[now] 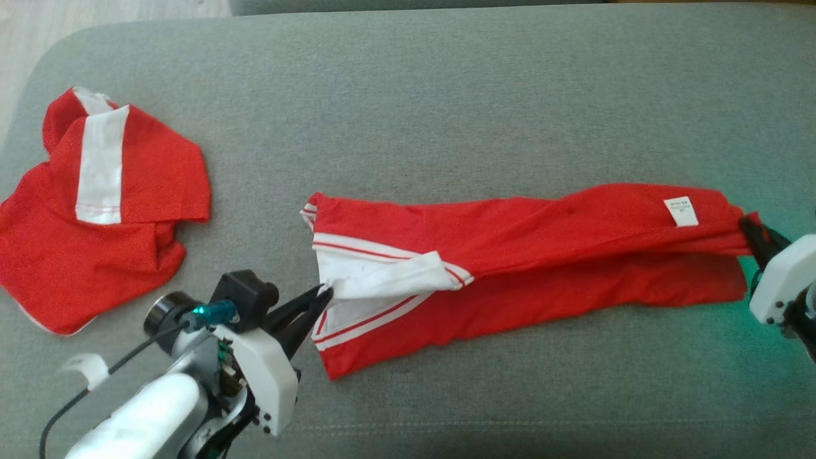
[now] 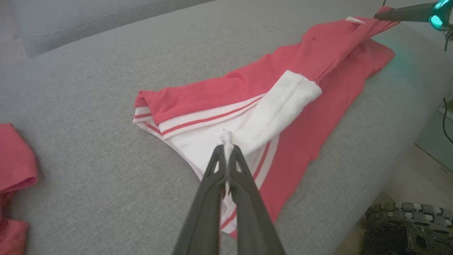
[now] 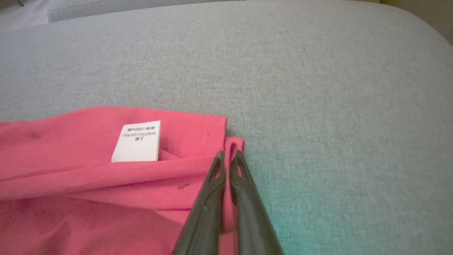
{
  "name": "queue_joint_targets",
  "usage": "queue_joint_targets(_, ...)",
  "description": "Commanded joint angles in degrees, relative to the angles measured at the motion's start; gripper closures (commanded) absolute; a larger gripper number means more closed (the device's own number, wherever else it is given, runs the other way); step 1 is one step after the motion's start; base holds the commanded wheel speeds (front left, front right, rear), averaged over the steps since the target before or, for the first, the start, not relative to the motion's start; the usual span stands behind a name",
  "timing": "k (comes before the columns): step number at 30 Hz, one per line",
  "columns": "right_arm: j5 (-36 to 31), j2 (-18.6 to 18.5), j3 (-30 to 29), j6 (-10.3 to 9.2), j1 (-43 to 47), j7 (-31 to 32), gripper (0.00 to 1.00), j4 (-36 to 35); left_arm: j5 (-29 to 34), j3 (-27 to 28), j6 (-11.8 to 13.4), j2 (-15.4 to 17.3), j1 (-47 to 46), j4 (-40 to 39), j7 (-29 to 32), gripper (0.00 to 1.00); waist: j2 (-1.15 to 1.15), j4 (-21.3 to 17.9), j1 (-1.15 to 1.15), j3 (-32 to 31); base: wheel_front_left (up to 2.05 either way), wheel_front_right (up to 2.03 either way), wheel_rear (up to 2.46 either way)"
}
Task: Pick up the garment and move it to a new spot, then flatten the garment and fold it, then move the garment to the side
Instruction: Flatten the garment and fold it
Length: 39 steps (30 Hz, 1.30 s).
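Note:
A red garment [image 1: 529, 255] with white striped trim lies stretched sideways across the grey cushion, a white care label [image 1: 681, 211] showing near its right end. My left gripper [image 1: 326, 292] is shut on the white trimmed fold at the garment's left end, and the left wrist view shows white cloth [image 2: 269, 117] pinched between the fingertips [image 2: 220, 152]. My right gripper [image 1: 747, 224] is shut on the red hem at the right end; the right wrist view has the red edge [image 3: 231, 143] caught between the fingers, with the label [image 3: 138, 141] just left of them.
A second red garment [image 1: 95, 210] with a white panel lies crumpled at the cushion's left, also in the left wrist view [image 2: 14, 170]. The grey cushion [image 1: 446, 95] stretches bare behind. Its front edge drops to the floor [image 2: 417, 177] on the right of the left wrist view.

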Motion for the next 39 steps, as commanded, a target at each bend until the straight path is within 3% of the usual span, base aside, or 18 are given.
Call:
queue_joint_targets(1, 0.61, -2.63, 0.47, -0.05, 0.95, 0.41, 1.00, -1.73, 0.40, 2.16, 0.49, 1.85, -1.15, -0.79, 0.07, 1.00, 0.00, -0.35, 0.00, -0.14, 0.00, 0.00, 0.00)
queue_joint_targets(6, 0.63, -3.44, 1.16, -0.05, 2.79, 3.72, 1.00, -3.86, 0.96, 0.49, 0.46, 1.18, -0.44, 1.84, 0.72, 1.00, 0.00, -1.21, 0.00, -0.63, 0.00, 0.00, 0.00)
queue_joint_targets(7, 0.71, -3.48, 1.15, -0.05, 3.13, 4.37, 0.74, -4.15, 0.88, 0.32, 0.52, 1.06, -0.28, 2.36, 0.86, 1.00, 0.00, -1.36, 0.00, -0.84, 0.00, 0.00, 0.00)
queue_joint_targets(8, 0.74, -3.53, 0.85, -0.05, 3.39, 4.79, 0.00, -4.21, 0.81, 0.12, 0.56, 1.00, -0.11, 2.83, 1.11, 1.00, 0.00, -1.48, 0.00, -0.98, 0.00, 0.00, 0.00)
queue_joint_targets(9, 0.64, -3.52, 0.51, -0.05, 3.59, 5.08, 0.00, -4.23, 0.75, -0.02, 0.62, 0.95, 0.03, 3.21, 1.27, 0.84, 0.00, -1.57, 0.00, -1.18, 0.00, 0.00, 0.00)
queue_joint_targets(10, 0.42, -3.51, 0.16, -0.05, 3.75, 5.24, 0.00, -4.34, 0.74, 0.13, 1.09, 0.85, 0.19, 3.59, 1.07, 0.13, 0.00, -1.65, 0.00, -1.43, 0.00, 0.00, 0.00)
queue_joint_targets(11, 0.21, -3.47, -0.46, -0.05, 3.86, 5.09, 0.00, -4.43, 0.79, 0.31, 1.53, 0.71, 0.29, 3.90, 0.69, 0.00, 0.00, -1.71, 0.00, -1.71, 0.00, 0.00, 0.00)
queue_joint_targets(16, -1.35, -1.90, -5.94, -0.05, 4.18, 0.35, 0.00, -5.95, -0.49, 2.90, 4.32, -0.73, 0.96, 4.33, -2.71, 0.00, 0.00, -1.75, 0.00, -3.06, 0.00, 0.00, 0.00)
queue_joint_targets(24, -4.91, 4.78, -15.18, -0.05, 7.91, -10.64, 0.00, -12.11, -5.84, 13.00, 9.58, -6.79, 2.86, 3.48, -17.11, 0.00, 0.00, -1.75, 0.00, -4.95, 0.00, 0.00, 0.00)
queue_joint_targets(28, -10.65, 10.62, -19.54, -0.05, 13.06, -16.43, 0.00, -17.59, -4.80, 23.25, 11.53, -13.07, 5.43, 2.12, -19.99, 0.00, 0.00, -1.84, 0.00, -5.51, 0.00, 0.00, 0.00)
queue_joint_targets(34, -18.41, 16.59, -24.13, -0.05, 17.17, -18.61, 0.00, -20.96, 3.83, 34.31, 7.52, -23.03, 11.22, -0.03, -20.04, 0.00, 0.00, -2.26, 0.00, -4.53, 0.00, 0.00, 0.00)
queue_joint_targets(39, -22.53, 19.59, -27.67, -0.05, 16.85, -16.90, 0.00, -20.66, 9.57, 38.28, 2.87, -27.12, 12.28, 1.18, -20.05, 0.00, 0.00, -2.13, 0.00, -3.14, 0.00, 0.00, 0.00)
